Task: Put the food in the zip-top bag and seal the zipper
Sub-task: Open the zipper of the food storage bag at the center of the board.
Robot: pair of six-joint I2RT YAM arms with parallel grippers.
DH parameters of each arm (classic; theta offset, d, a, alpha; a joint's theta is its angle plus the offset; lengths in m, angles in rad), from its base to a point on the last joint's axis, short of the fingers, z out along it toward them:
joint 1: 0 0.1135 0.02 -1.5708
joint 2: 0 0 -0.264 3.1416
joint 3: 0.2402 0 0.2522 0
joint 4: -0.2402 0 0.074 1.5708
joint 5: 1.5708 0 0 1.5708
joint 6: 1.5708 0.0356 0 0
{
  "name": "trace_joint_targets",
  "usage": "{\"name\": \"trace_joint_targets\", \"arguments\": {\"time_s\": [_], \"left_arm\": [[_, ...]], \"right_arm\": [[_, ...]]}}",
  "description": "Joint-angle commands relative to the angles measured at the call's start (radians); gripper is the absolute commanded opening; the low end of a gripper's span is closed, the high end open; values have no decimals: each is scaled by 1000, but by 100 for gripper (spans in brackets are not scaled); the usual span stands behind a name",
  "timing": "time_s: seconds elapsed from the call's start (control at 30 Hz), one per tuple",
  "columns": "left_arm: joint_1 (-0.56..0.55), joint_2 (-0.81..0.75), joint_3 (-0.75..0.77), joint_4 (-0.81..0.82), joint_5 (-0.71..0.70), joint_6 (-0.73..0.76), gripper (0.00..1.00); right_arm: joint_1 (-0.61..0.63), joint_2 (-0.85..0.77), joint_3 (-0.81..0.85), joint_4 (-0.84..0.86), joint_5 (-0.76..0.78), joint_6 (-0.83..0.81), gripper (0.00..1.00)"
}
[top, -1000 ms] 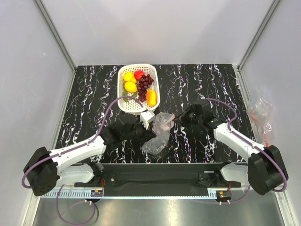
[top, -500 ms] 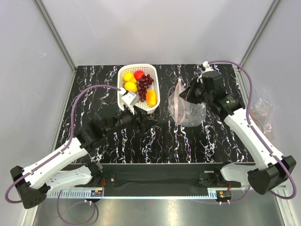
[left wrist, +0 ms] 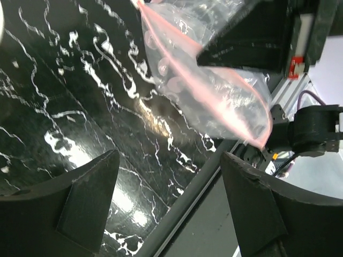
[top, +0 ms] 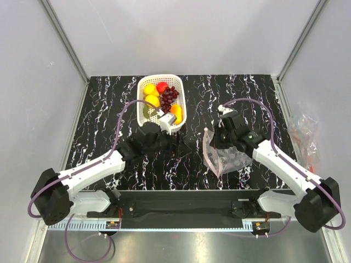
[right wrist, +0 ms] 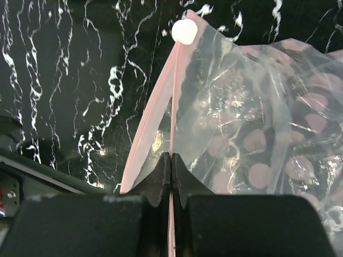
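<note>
Right gripper (right wrist: 170,160), clamped on the zipper (right wrist: 174,96), has brought the bag (top: 222,159) down to right of centre. Left gripper (left wrist: 169,160), wide and empty, faces it. Food (top: 152,101) remains in the basket (top: 139,104), so loading is yet to begin.

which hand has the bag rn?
The right hand, shut on the pink zipper of the zip-top bag. The left hand is open and empty, with the bag ahead of it.

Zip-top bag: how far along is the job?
Done: nothing packed; the food sits in the basket. In hand: right gripper is shut on the zipper, holding the zip-top bag by that edge; left gripper is open and empty, facing it. Left: load the fruit, seal the strip.
</note>
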Motion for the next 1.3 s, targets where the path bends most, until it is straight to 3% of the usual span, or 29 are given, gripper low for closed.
{"name": "trace_joint_targets", "arguments": {"time_s": [0.0,0.4,0.6,0.73,0.9,1.27], "left_arm": [[3,-4,-25,127,31,-45,81],[-26,109,-139,409,53,-243,78],[-28,160,-146,519,26,-319,64],[-29,209,-126,541,34,-338,58],[-29,261,-100,572,60,-345,42],[-32,325,-28,541,51,-327,38]], "right_arm": [[47,-76,-62,166,5,27,0],[176,-120,-169,326,230,108,0],[195,-136,-185,378,271,119,0],[207,-117,-183,387,275,122,0],[224,-113,-183,390,298,127,0],[248,-113,-193,403,304,137,0]]}}
